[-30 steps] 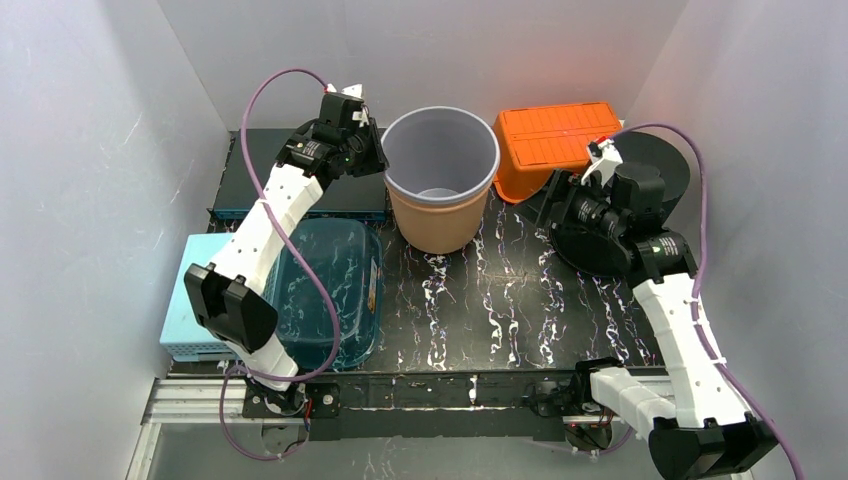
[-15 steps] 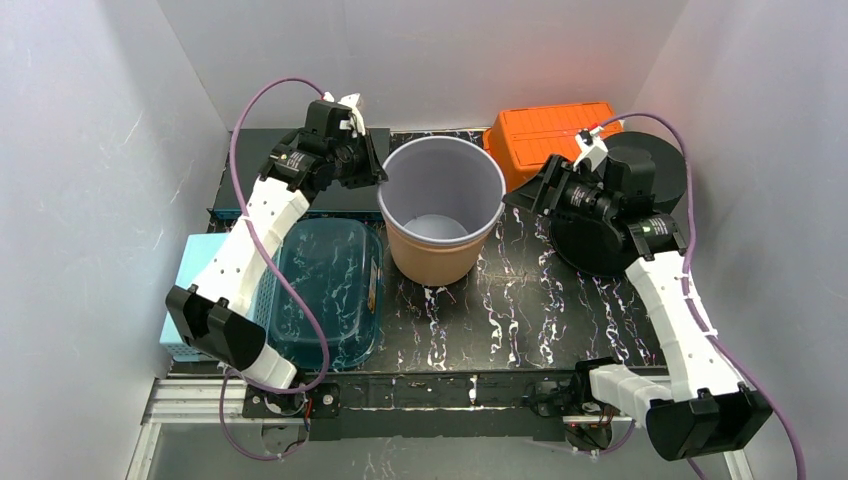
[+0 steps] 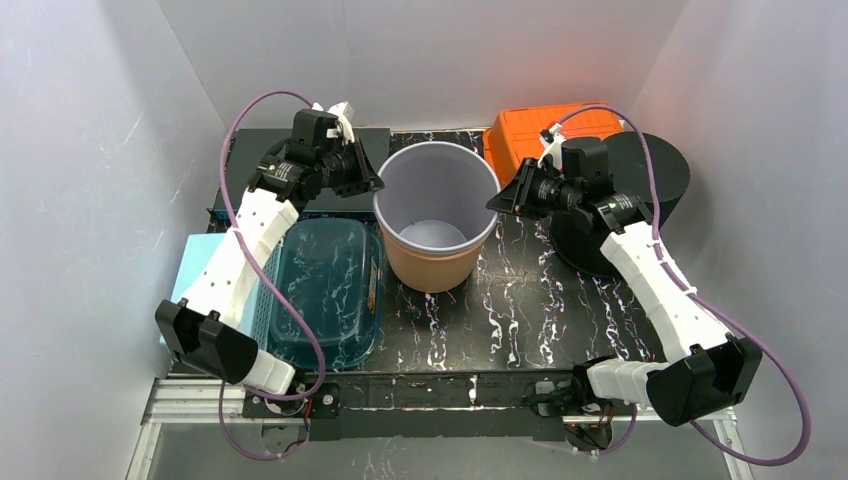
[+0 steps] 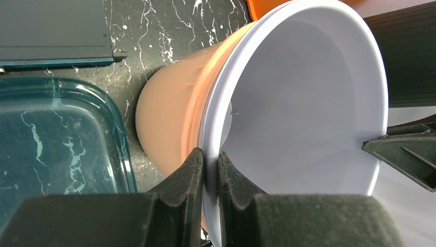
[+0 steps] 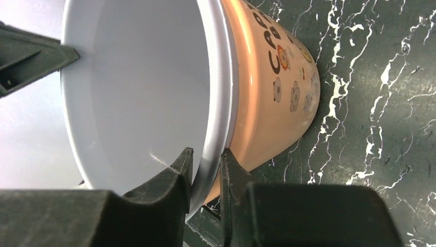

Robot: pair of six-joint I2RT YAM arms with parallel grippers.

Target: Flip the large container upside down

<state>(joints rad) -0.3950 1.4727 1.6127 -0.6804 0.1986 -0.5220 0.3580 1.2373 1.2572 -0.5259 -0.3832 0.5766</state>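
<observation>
Our large container (image 3: 432,262) is upright, mouth up, at the far middle of the table (image 3: 520,310). Our left gripper (image 3: 372,184) is clamped on its left rim, and our right gripper (image 3: 497,200) pinches its right rim. A teal glass dish (image 3: 330,290) lies near left, and an orange crate (image 3: 525,135) sits far right.

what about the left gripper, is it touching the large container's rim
Touching. The left wrist view shows the left gripper closed on the rim of the large container: one finger against the orange outside, the other against the white inside, no gap.
</observation>
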